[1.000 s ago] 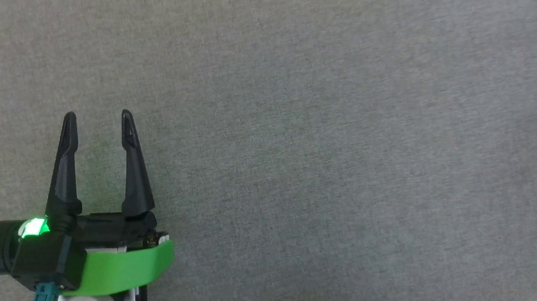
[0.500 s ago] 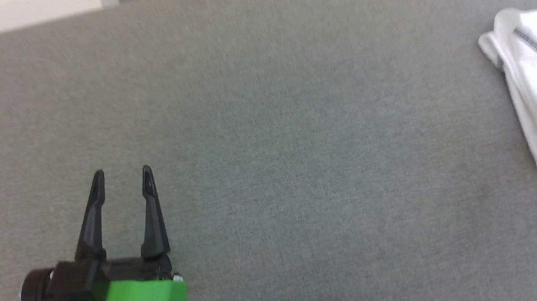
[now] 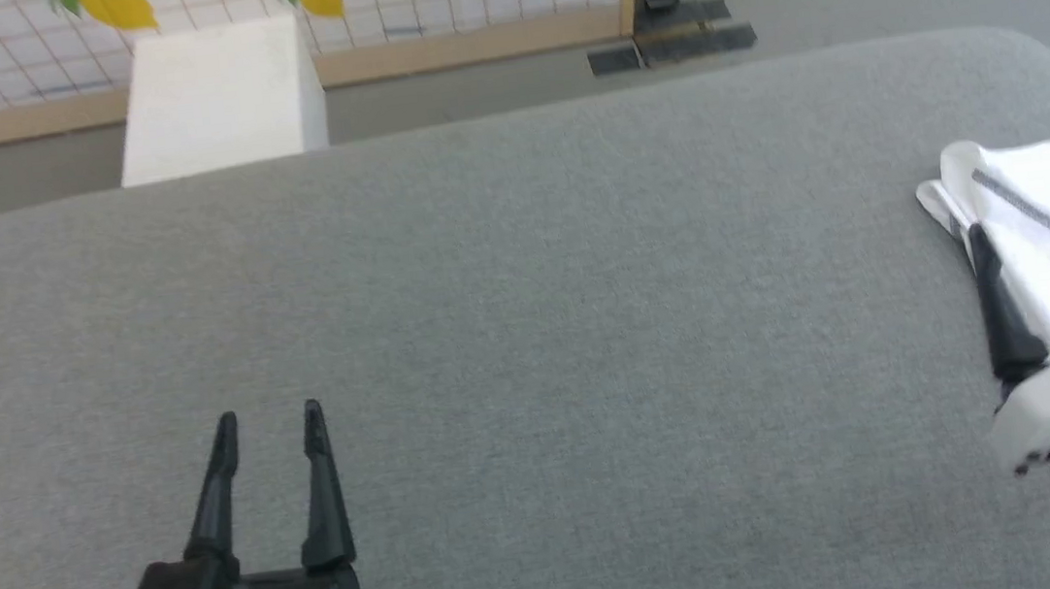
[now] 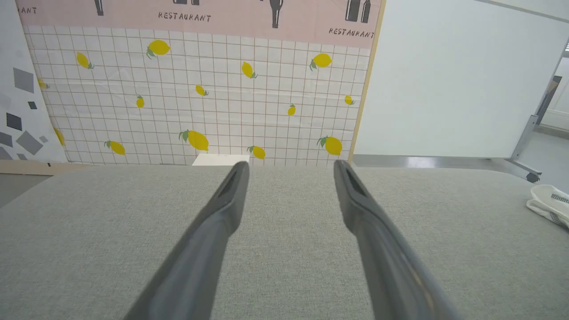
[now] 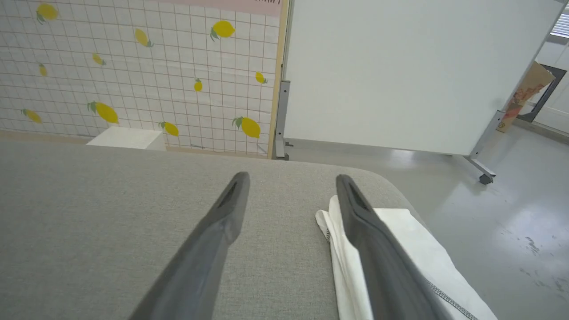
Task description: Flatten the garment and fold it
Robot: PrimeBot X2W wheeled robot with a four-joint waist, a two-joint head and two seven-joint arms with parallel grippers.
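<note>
Garment (image 3: 1040,177), white w/ grey zigzag seam, lies as a folded bundle at the worktop's (image 3: 524,285) right edge, near the far-right rounded corner. R gripper (image 3: 1022,223) is over its near part, jaws wide apart, nothing between them. In the R wrist view one finger crosses the fabric (image 5: 418,249) and the other is over bare grey top; contact can't be told. L gripper (image 3: 269,414) is by the near edge on the left side, also spread wide and empty, well apart from the garment. White box (image 3: 216,98) stands beyond the far edge, lemon-print panel (image 4: 222,98) behind it.
</note>
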